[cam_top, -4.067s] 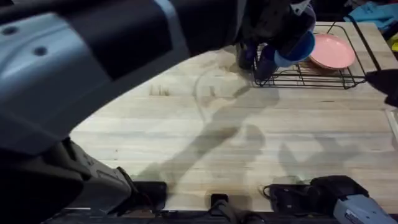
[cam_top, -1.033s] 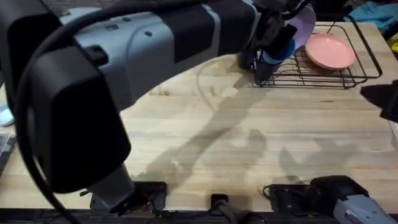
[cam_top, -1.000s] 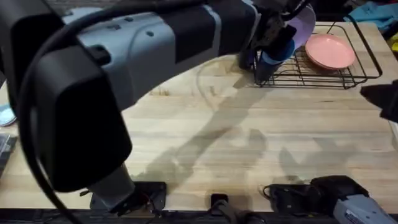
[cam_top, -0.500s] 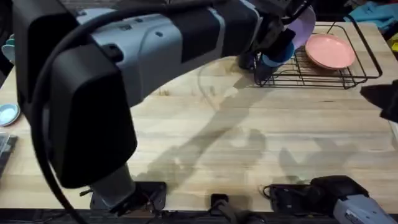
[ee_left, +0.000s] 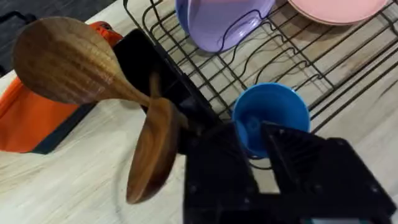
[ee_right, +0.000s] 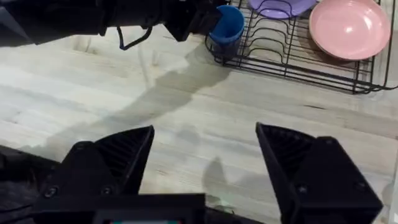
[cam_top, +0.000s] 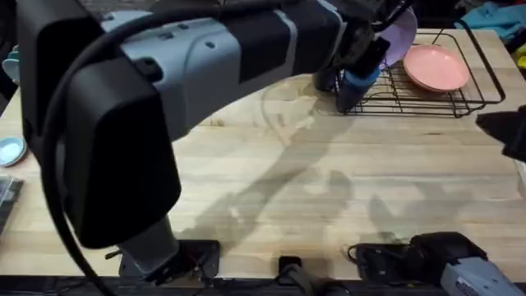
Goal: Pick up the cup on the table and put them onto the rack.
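A bright blue cup stands upright at the near-left corner of the black wire rack. My left gripper reaches across the table to it and is opening at the cup's rim, one finger inside and one outside. The rack also holds a purple plate and a pink plate. Well back from the rack, my right gripper hangs open above the bare table with nothing between its fingers.
A black utensil holder with two wooden spoons stands just left of the rack, with something orange beyond it. The left arm spans the table's left and middle. A small blue dish sits at the left edge.
Since 4 s ago the left gripper has carried the blue cup down and leftwards to the rack's corner. Over the last half second it barely moved. The right arm is still.
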